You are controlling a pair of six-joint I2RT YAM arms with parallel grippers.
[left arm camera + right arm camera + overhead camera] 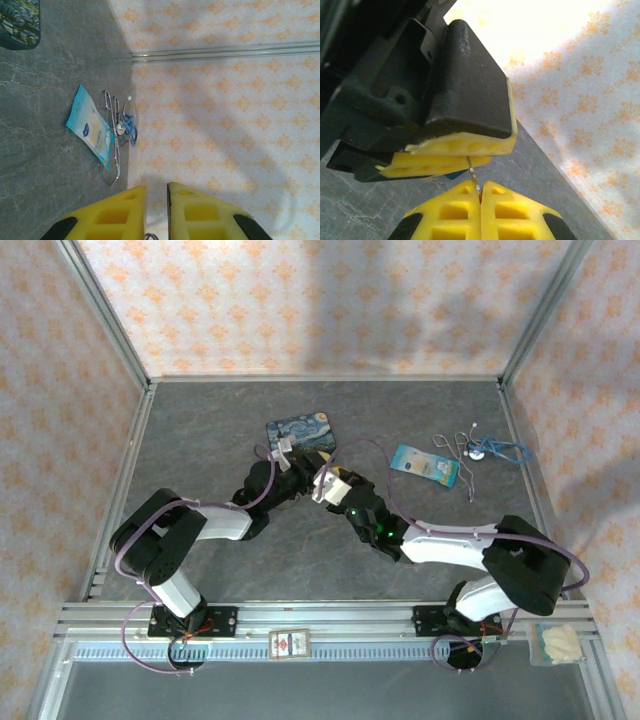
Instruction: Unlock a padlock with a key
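Note:
In the right wrist view my right gripper (480, 186) is shut on the key (473, 175), a thin silvery blade standing up from between its yellow fingertips. The blade's tip runs into the narrow slit between the yellow pads of my left gripper (470, 156), which lies crosswise just above. No padlock is seen between those pads. In the left wrist view the left gripper (156, 187) shows a narrow gap with a thin dark loop (146, 235) at its bottom. From above, the left gripper (296, 460) and right gripper (322, 480) meet tip to tip mid-table.
A blue painted tin (300, 432) lies just behind the two grippers. To the right are a pale blue packet (425, 465) and a stethoscope with a blue tube (490, 448). Patterned walls with metal rails close in the grey table (200, 440).

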